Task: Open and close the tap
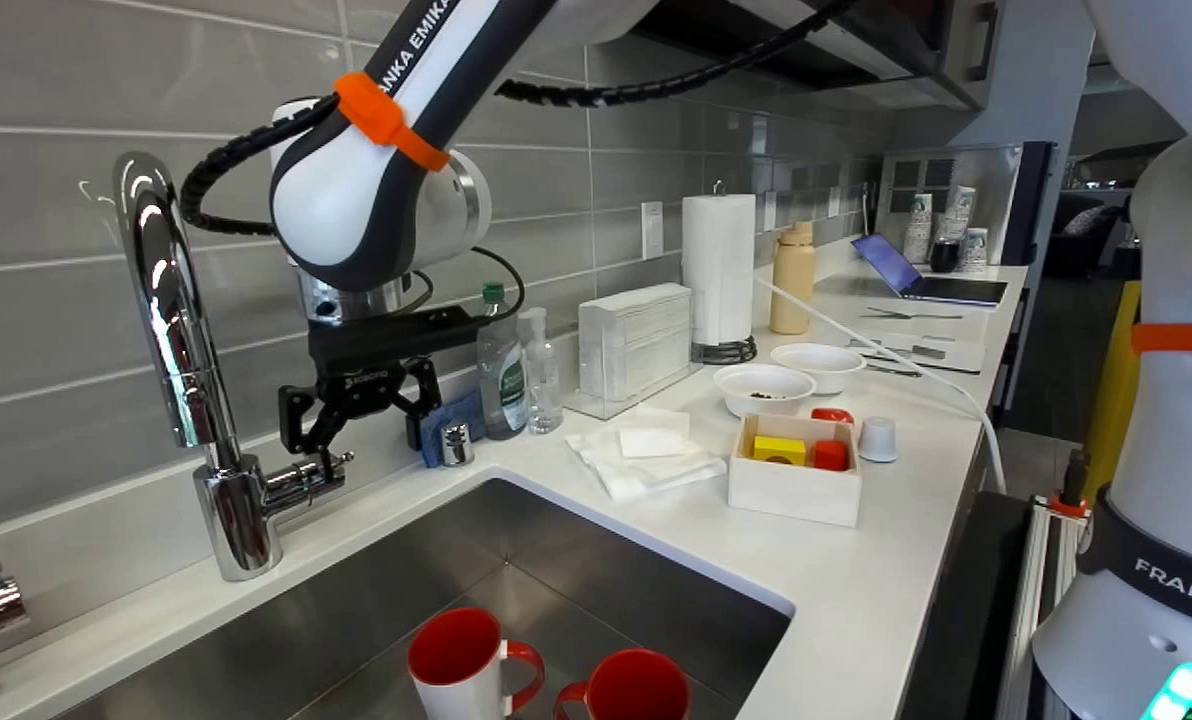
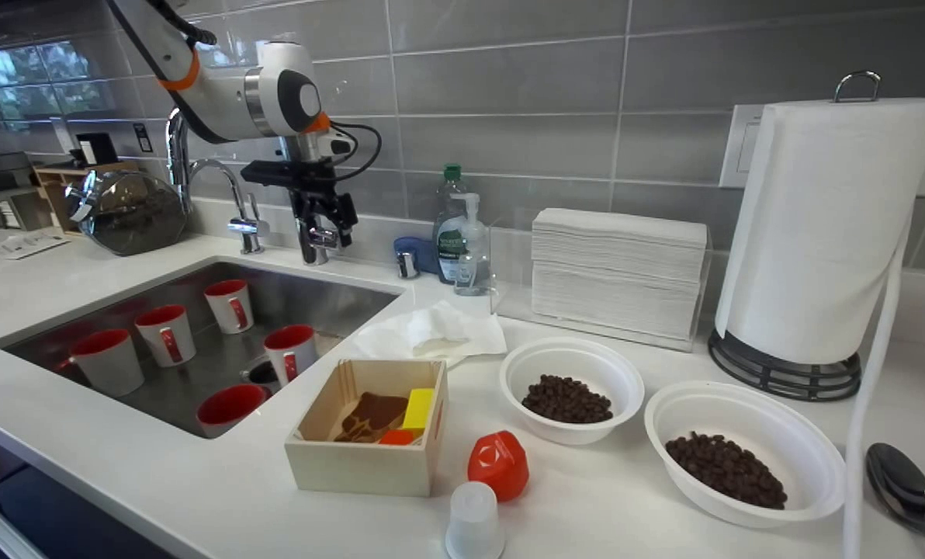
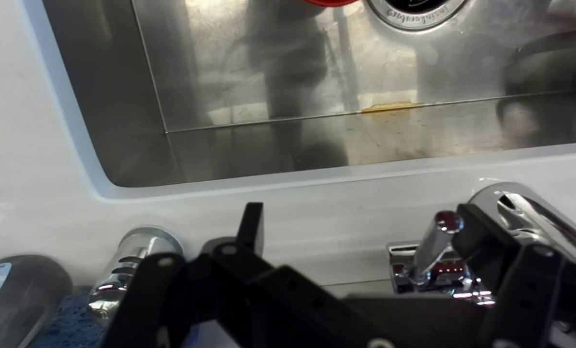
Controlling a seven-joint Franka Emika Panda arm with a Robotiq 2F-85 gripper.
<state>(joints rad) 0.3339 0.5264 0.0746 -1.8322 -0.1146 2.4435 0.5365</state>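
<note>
The tall chrome tap [image 1: 239,525] stands behind the sink, its spout [image 1: 161,290] arching up. Its side handle [image 1: 301,483] points toward the soap bottles. The handle's small lever [image 3: 432,251] shows in the wrist view. My gripper [image 1: 374,450] is open and empty over the handle; it also shows in an exterior view [image 2: 325,241] and in the wrist view [image 3: 360,217]. The lever lies between the two fingers, close beside the right-hand finger in the wrist view; I cannot tell if they touch. In an exterior view, the tap body [image 2: 313,250] is partly hidden behind the gripper.
The sink [image 1: 546,600] holds several red-and-white mugs [image 2: 165,339]. A smaller tap [image 2: 249,230] stands farther along. A chrome cap [image 1: 456,445], blue sponge [image 2: 424,250], dish soap [image 1: 502,380] and pump bottle [image 1: 541,385] stand beside the gripper. A wooden box [image 2: 362,466] and bowls [image 2: 571,349] sit on the counter.
</note>
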